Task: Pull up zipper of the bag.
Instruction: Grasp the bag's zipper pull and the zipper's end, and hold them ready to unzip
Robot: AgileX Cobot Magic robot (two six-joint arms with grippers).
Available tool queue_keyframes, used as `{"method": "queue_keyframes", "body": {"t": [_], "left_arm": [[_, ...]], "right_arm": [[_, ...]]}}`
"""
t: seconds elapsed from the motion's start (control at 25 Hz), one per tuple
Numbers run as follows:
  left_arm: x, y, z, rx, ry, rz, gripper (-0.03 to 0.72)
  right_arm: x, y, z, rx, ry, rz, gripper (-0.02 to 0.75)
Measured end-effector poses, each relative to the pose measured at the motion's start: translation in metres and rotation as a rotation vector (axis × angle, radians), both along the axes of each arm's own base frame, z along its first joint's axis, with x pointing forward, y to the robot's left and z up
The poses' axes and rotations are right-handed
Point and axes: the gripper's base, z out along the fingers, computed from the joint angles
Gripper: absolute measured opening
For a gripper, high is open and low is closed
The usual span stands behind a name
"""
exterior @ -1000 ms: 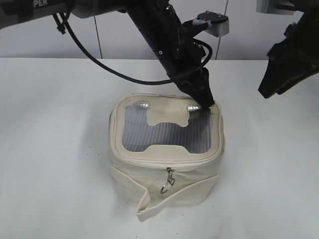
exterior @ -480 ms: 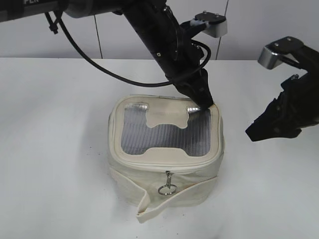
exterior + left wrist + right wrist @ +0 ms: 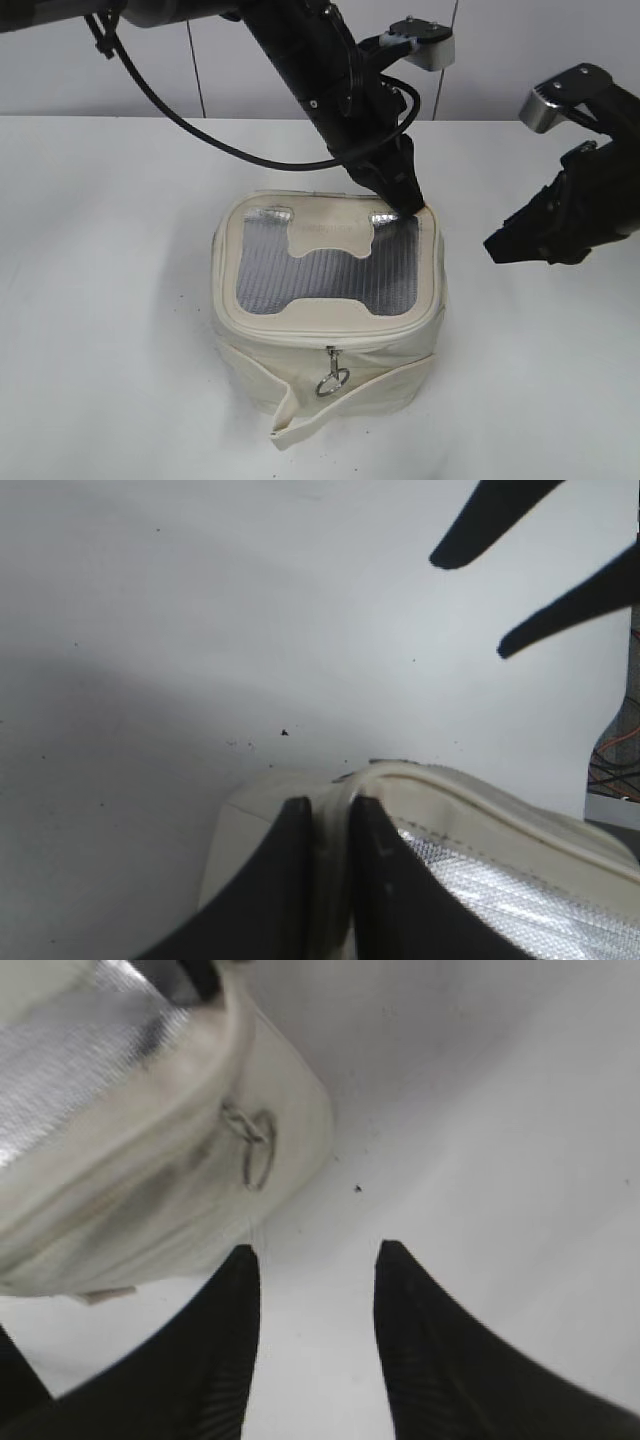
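The cream-white bag (image 3: 330, 355) with a grey mesh window stands in the middle of the table. Its zipper (image 3: 290, 338) runs around the lid rim. One ring-ended pull (image 3: 333, 377) hangs at the front. My left gripper (image 3: 408, 205) is shut on the lid rim at the bag's back right corner; the left wrist view shows the rim (image 3: 400, 775) pinched in that gripper (image 3: 330, 810). My right gripper (image 3: 497, 250) is open and empty, right of the bag and apart from it. The right wrist view shows this gripper (image 3: 315, 1255) over bare table, with a second pull (image 3: 255, 1150) on the bag's side (image 3: 150, 1190).
The bag's loose strap (image 3: 300, 425) trails onto the white table (image 3: 100, 300) at the front. The left arm and its cable (image 3: 200, 130) reach over the bag from the back left. A pale wall (image 3: 500, 50) stands behind the table.
My right gripper has come down and moved left toward the bag's right side. The bag has shifted slightly left, held by the left gripper. The front pull has swung a little.
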Motion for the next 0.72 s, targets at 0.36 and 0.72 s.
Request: {"method": "queue_keyframes", "body": {"t": [0.36,0.72], "left_arm": [[0.0,0.0,0.0,0.001,0.0,0.0,0.081],[0.0,0.0,0.0,0.001,0.0,0.0,0.081]], "right_arm": [[0.02,-0.012,-0.032,0.175,0.193,0.043,0.316],[0.024,-0.015,-0.031,0.204,0.187,0.072,0.406]]}}
